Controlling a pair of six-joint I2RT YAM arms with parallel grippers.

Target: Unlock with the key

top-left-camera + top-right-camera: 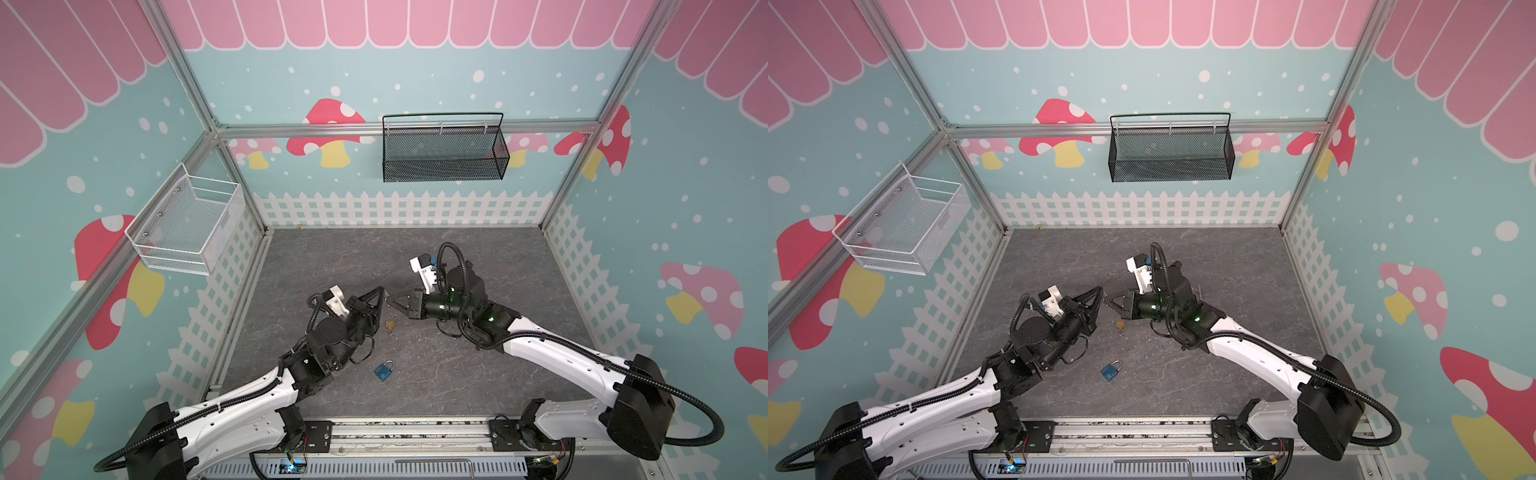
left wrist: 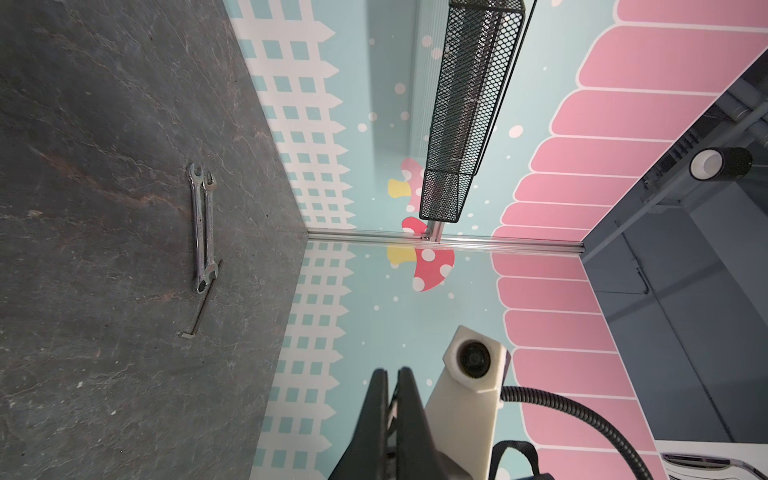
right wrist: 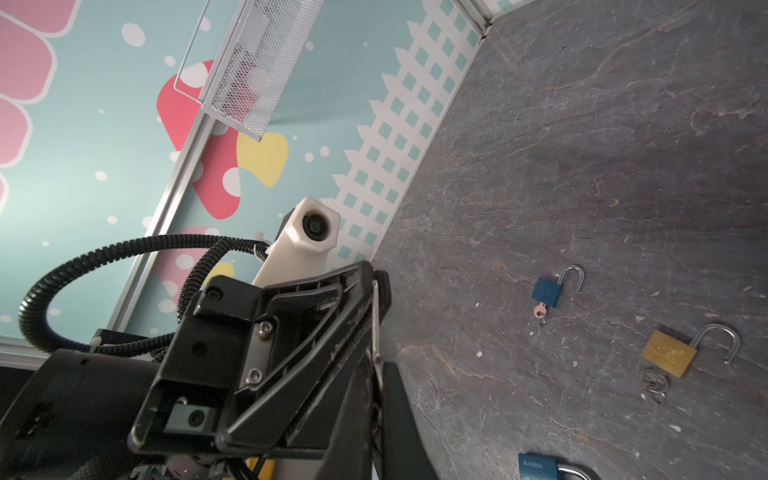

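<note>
Padlock (image 1: 381, 372), blue, flat; shackle (image 1: 390, 363) points back-right.

Only one word reads: "BLOSSOM", in pale capitals on the blue metal padlock (image 3: 536, 467) on the counter (image 3: 582, 166) near the right end effector (image 1: 392, 303). Embossed marks on the brass padlock (image 3: 668, 353) are too blurred.

In the right wrist view a blue padlock (image 3: 540, 467) marked BLOSSOM is cut off by the picture's edge, its shackle mostly out of frame. In both top views whatever lies between the left hand (image 1: 383, 293) and right hand (image 1: 394, 302) is too small to tell, and the brass padlock (image 1: 390, 325) is blurred.
</note>
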